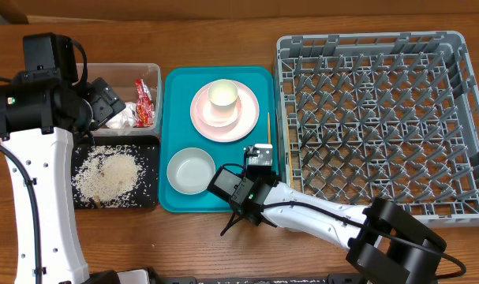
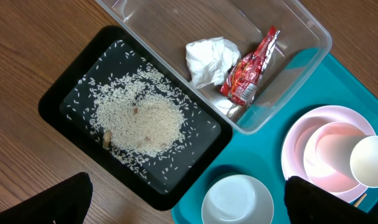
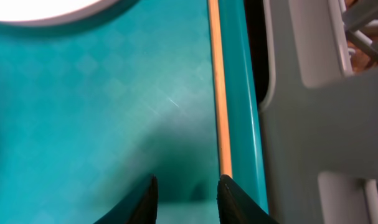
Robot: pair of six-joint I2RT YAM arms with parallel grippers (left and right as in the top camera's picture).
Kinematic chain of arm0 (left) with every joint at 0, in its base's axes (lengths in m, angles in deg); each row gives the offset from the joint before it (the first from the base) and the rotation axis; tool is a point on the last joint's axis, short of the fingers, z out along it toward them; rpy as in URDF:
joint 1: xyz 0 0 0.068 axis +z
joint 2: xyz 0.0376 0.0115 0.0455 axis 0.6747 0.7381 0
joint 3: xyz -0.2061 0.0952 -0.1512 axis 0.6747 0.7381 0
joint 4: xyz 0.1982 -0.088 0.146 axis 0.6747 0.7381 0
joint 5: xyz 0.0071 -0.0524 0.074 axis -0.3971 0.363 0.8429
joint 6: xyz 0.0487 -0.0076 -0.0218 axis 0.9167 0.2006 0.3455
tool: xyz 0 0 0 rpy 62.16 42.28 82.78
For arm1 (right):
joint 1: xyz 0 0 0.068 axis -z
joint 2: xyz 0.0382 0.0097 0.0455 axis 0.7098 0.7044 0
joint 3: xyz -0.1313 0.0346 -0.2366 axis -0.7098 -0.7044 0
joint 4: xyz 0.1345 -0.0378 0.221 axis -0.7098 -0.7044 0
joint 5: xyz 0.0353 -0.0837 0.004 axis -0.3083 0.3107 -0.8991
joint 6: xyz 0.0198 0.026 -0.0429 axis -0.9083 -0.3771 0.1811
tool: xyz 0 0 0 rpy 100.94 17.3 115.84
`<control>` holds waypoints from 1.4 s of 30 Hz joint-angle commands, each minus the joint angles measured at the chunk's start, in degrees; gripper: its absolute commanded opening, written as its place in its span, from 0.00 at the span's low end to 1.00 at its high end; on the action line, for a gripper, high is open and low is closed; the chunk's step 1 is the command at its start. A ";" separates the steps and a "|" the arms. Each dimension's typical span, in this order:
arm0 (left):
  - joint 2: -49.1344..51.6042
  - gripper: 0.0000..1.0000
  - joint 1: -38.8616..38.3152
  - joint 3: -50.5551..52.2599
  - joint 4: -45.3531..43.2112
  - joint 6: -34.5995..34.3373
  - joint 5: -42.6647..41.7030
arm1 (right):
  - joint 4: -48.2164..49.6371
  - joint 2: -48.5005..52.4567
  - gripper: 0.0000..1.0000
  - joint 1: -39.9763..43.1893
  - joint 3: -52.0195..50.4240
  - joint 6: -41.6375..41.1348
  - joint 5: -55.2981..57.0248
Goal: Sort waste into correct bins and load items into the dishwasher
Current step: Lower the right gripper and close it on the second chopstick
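Overhead: my left end effector [image 1: 105,101] hovers at the clear tub [image 1: 121,75], my right end effector [image 1: 259,154] over the teal tray [image 1: 176,118], where plate [image 1: 245,118], bowls [image 1: 190,170] and cup [image 1: 222,95] wait; the dish rack [image 1: 381,41] stands unloaded.
Left wrist: jaws wide, empty; tissue [image 2: 210,59] and wrapper [image 2: 251,68] lie in the tub, rice [image 2: 139,121] in the black tray [image 2: 64,102], so sorting looks finished.
Right wrist: fingertips [image 3: 145,202] narrowly parted, empty, beside a chopstick [image 3: 218,93] along the tray's edge.
Wooden worktop [image 1: 223,31]; no room visible.

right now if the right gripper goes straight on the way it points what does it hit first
The right gripper would probably meet the teal tray floor first, the chopstick lying just beside one jaw; depth is unclear.
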 commanded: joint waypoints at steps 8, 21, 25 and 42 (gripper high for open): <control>0.11 1.00 -0.11 -0.13 -0.02 0.70 0.15 | 1.46 0.44 0.36 0.44 -0.35 -0.31 3.13; 0.11 1.00 -0.11 -0.13 -0.02 0.70 0.15 | 2.14 0.48 0.37 2.29 -0.35 -0.26 3.08; 0.11 1.00 -0.11 -0.13 -0.02 0.70 0.15 | 2.84 0.55 0.38 2.29 -0.35 -0.07 3.10; 0.11 1.00 -0.11 -0.13 -0.02 0.70 0.15 | 3.32 4.24 0.38 4.13 -0.35 -0.11 0.87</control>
